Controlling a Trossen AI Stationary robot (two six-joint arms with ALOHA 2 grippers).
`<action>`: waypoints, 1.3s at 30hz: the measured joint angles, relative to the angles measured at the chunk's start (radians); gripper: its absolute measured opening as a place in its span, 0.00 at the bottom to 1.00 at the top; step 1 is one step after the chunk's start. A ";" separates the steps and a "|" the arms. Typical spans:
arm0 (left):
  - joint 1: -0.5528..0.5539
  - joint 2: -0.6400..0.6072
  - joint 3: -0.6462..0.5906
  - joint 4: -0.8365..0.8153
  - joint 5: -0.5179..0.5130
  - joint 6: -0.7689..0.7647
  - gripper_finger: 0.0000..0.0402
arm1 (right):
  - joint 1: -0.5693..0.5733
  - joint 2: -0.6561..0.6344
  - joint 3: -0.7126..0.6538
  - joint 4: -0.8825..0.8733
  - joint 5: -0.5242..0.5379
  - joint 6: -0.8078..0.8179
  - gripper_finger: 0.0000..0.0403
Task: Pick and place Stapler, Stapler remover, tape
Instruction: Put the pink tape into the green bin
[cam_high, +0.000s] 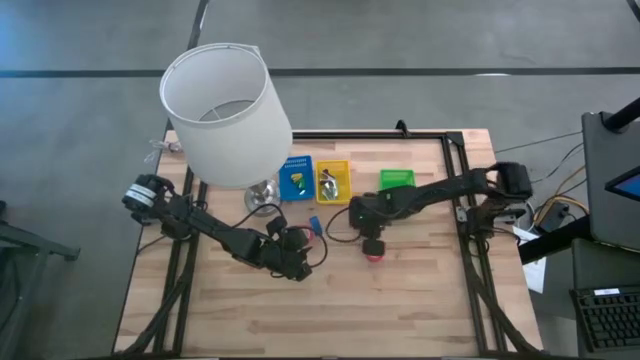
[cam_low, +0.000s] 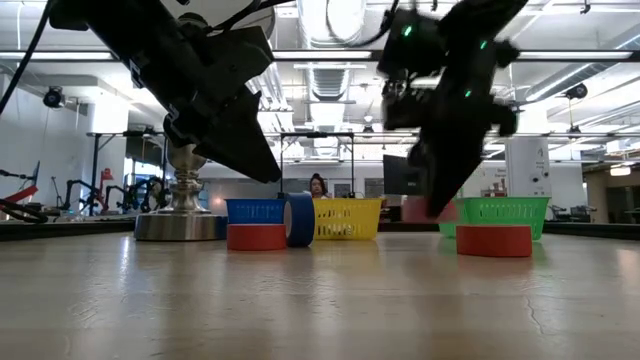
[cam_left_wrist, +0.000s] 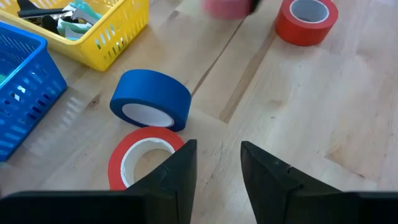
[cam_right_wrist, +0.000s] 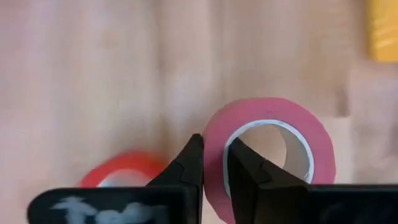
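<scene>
My right gripper (cam_right_wrist: 214, 143) is shut on a pink-red tape roll (cam_right_wrist: 267, 155) above the table's middle (cam_high: 374, 252). Under it a red roll (cam_right_wrist: 121, 171) lies flat on the wood (cam_low: 494, 240). My left gripper (cam_left_wrist: 217, 146) hangs open, with nothing between its fingers, just above another flat red roll (cam_left_wrist: 143, 158). A blue roll (cam_left_wrist: 152, 99) stands tilted on its edge against that roll. A silvery-grey piece (cam_high: 328, 186), the stapler remover as far as I can tell, lies in the yellow tray (cam_high: 340, 170). I cannot make out the stapler. My right gripper pinches the roll's wall (cam_right_wrist: 217, 123) with one finger inside the ring and one outside. The fingers come from above, pointing steeply down. The roll hangs below them with its hole facing up, lifted clear of the table (cam_low: 430, 210).
A lamp with a big white shade (cam_high: 225, 110) stands on a metal base (cam_low: 180, 215) at the far left. Blue (cam_high: 296, 178), yellow and green (cam_high: 396, 179) trays line the far side. Bare wood lies toward the near edge. A person (cam_low: 318, 185) shows in the room behind.
</scene>
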 joint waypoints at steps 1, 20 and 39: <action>0.000 0.000 0.000 0.000 0.000 0.000 0.31 | 0.000 -0.027 0.000 -0.029 -0.030 -0.019 0.09; 0.000 0.000 0.000 0.000 0.000 -0.003 0.31 | -0.217 -0.489 -0.138 -0.170 0.309 -0.040 0.12; 0.000 0.000 0.000 0.010 0.000 -0.002 0.31 | -0.397 -0.307 -0.313 0.068 0.201 -0.165 0.13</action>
